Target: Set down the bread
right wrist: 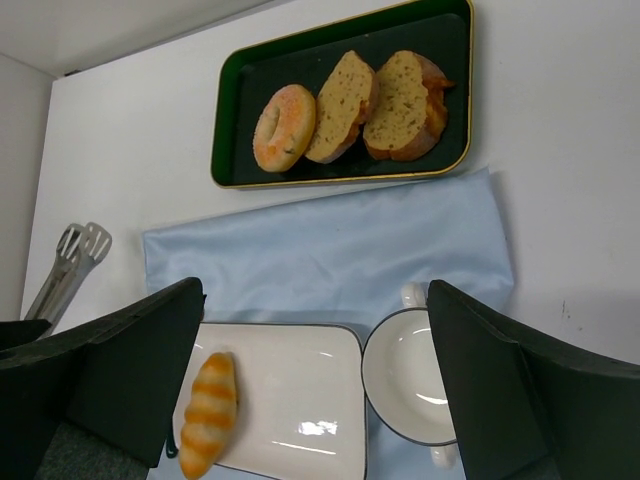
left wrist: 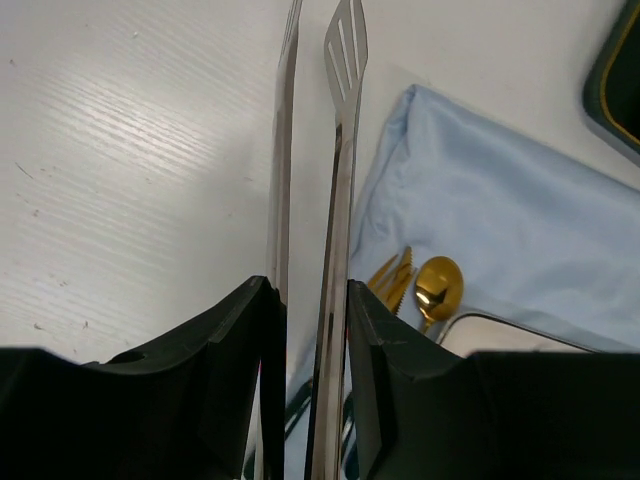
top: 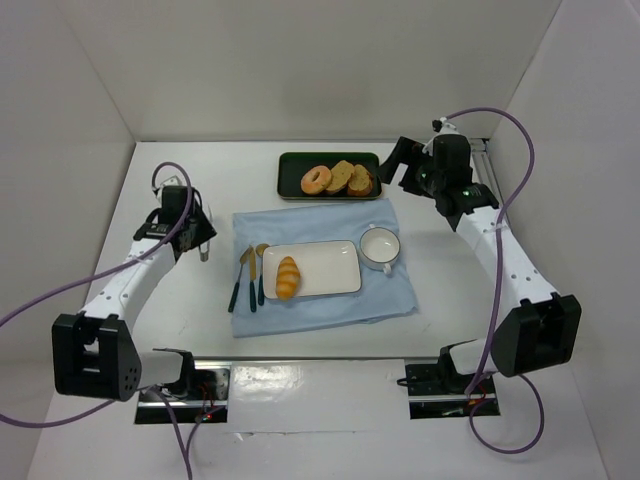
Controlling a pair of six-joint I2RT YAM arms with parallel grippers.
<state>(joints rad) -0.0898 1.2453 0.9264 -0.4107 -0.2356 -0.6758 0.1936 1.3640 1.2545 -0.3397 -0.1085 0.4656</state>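
The bread (top: 288, 277) is a small golden ridged roll lying at the left end of the white rectangular plate (top: 335, 262) on the blue cloth; the right wrist view also shows the bread (right wrist: 208, 414). My left gripper (top: 200, 238) hovers over the table left of the cloth. The left gripper (left wrist: 310, 290) is part open around the handles of metal tongs (left wrist: 340, 150), whose tips point away and hold nothing. My right gripper (top: 403, 165) hangs high at the back right. That right gripper (right wrist: 315, 300) is open and empty.
A dark green tray (top: 290, 165) at the back holds a bagel (top: 317, 179) and toast slices (top: 352, 178). A white cup (top: 380, 246) stands right of the plate. Gold fork, knife and spoon (top: 250, 275) lie left of the plate on the blue cloth (top: 380, 295).
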